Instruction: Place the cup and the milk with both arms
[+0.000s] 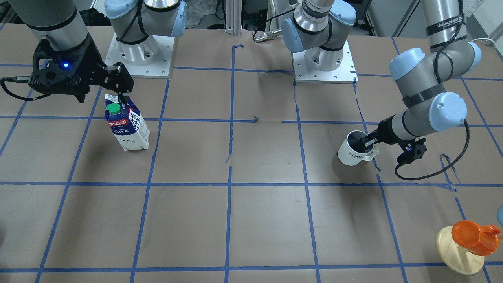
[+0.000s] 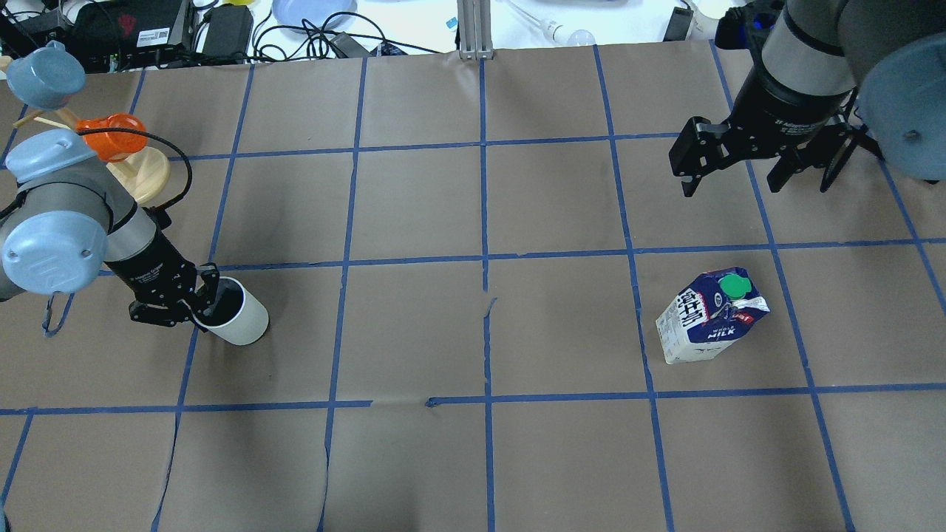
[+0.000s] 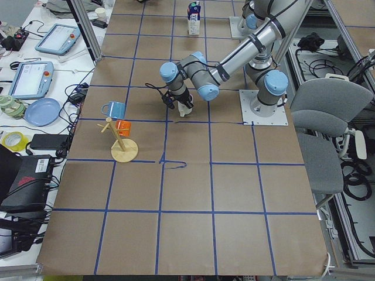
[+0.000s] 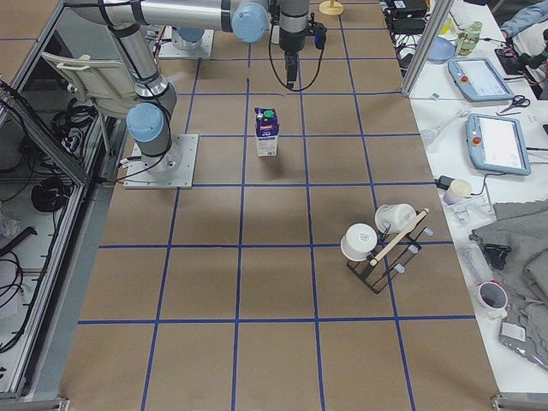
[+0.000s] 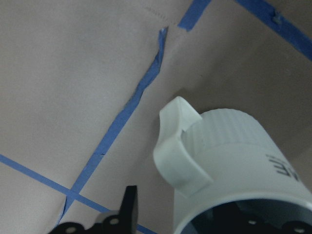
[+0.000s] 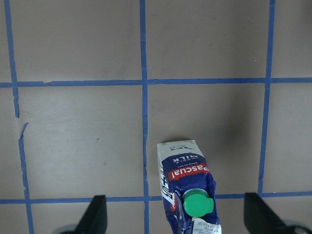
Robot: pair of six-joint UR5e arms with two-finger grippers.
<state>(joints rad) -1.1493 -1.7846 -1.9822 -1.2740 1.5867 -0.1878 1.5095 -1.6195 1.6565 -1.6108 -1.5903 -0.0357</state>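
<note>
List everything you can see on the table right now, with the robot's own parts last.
cup: one, white, robot's left side of the table.
milk carton: one, dark blue and white with a green cap, upright, robot's right side.
wooden stand: one, pale, operators' edge on the robot's left.
orange cup: one, on that stand.
blue cup: one, on that stand.
mug rack: one, dark, table's right end.
white mugs: two, on the rack.
table: one, brown paper with a blue tape grid.
left pincer: one, black, straddling the cup's rim; grip unclear.
right pincer: one, black, open, raised, apart from the carton.
</note>
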